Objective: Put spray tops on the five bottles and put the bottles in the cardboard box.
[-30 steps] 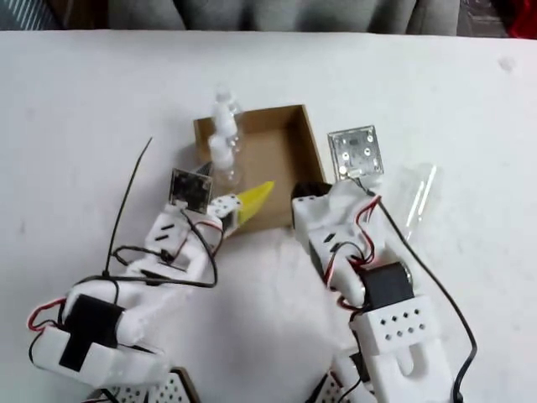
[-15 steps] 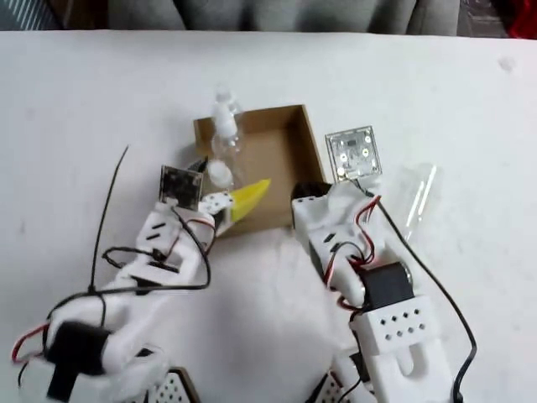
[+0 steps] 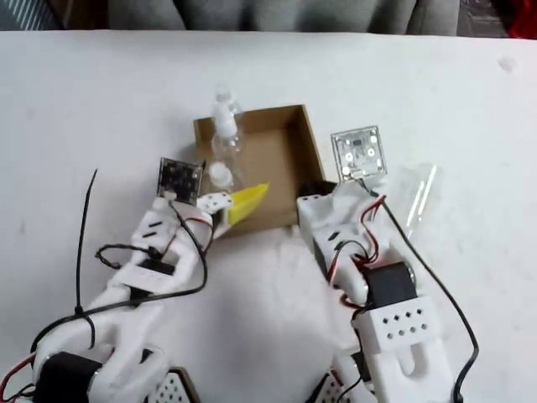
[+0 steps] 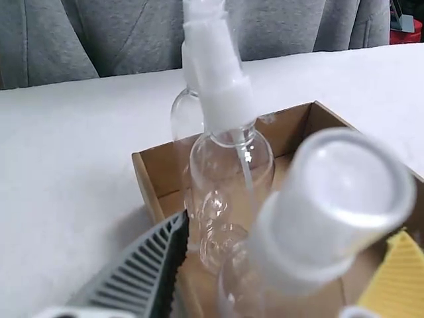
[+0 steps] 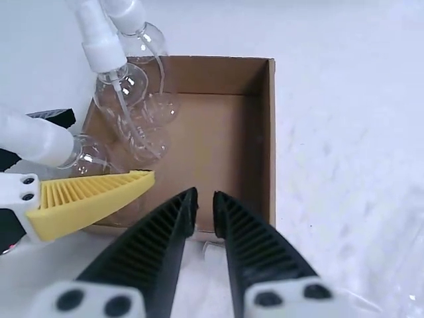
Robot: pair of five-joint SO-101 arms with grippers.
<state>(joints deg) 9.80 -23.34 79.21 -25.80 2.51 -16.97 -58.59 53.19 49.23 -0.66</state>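
High view: over the last second the left arm has drawn back toward the near left of the counter (image 3: 75, 92), and the left gripper (image 3: 228, 186) has shifted slightly with it. The right arm has barely moved. The left fingers are open around a clear capped bottle (image 3: 220, 174) at the near left corner of the cardboard box (image 3: 285, 159). Two spray bottles (image 3: 226, 126) stand along the box's left wall. An uncapped bottle (image 3: 417, 197) lies on the counter beyond the right arm.

Left wrist view: the capped bottle sits between the grey finger (image 4: 142, 278) and the yellow finger (image 4: 391, 278). The spray bottles are upright behind it.

Right wrist view: the right gripper (image 5: 204, 197) is at the box's near wall, its fingers a narrow gap apart and holding nothing.
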